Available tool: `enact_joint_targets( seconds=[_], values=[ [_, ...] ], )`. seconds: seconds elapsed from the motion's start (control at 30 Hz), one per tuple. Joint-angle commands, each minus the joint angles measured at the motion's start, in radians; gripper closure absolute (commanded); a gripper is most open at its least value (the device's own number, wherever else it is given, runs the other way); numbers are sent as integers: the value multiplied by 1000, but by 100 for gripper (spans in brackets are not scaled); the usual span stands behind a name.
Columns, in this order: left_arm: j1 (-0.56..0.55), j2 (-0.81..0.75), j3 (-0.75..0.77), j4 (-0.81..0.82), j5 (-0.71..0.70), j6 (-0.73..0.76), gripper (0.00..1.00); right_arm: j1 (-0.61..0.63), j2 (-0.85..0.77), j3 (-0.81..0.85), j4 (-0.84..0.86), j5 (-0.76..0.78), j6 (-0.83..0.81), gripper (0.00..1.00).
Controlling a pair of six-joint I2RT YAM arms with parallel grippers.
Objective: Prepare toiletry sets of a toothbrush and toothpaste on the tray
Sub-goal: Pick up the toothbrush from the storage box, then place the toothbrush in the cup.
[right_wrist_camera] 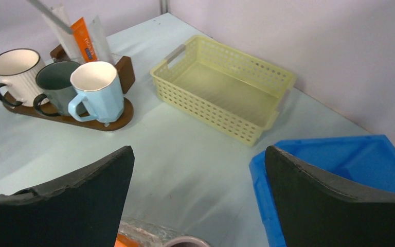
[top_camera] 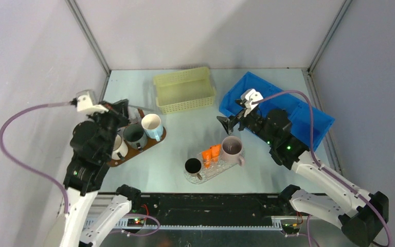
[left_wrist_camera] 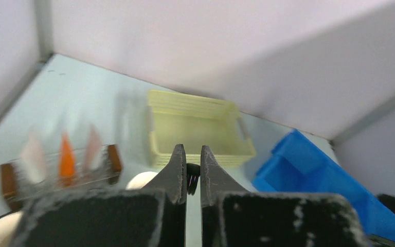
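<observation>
Where grey walls point(top_camera: 205, 31) meet, a pale tabletop point(top_camera: 195, 128) bears the tray point(top_camera: 213, 173).

Legible text, labels, brands, numbers: none could be read in any view. The orange tube point(right_wrist_camera: 86, 40), which stood upright behind the mugs point(right_wrist_camera: 56, 85) on the brown stand point(right_wrist_camera: 125, 66), bore small marks on its face. These were too small and blurred to make out.

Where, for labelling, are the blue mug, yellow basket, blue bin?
blue mug point(right_wrist_camera: 102, 96), right wrist view, front wall
yellow basket point(right_wrist_camera: 226, 87), right wrist view, bare floor
blue bin point(right_wrist_camera: 360, 165), right wrist view, bare floor
</observation>
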Motion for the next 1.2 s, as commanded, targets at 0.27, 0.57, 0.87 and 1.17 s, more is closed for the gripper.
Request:
enact_joint_targets(
  seconds=[0.27,0.57,0.87,1.17],
  values=[
    [224,-246,-130,-167,-308,37,100,-15,-147,-97,48,165,69,0],
    [448,-225,-152,-254,-218,-20,100,76,-186,-119,48,237,-16,1],
    [691,-122,-190,-204,41,-35,100,133,-233,-143,49,262,-49,1],
    [820,-38,-263,-125,168,-71,100,195,-268,-159,53,282,-108,1]
  ],
)
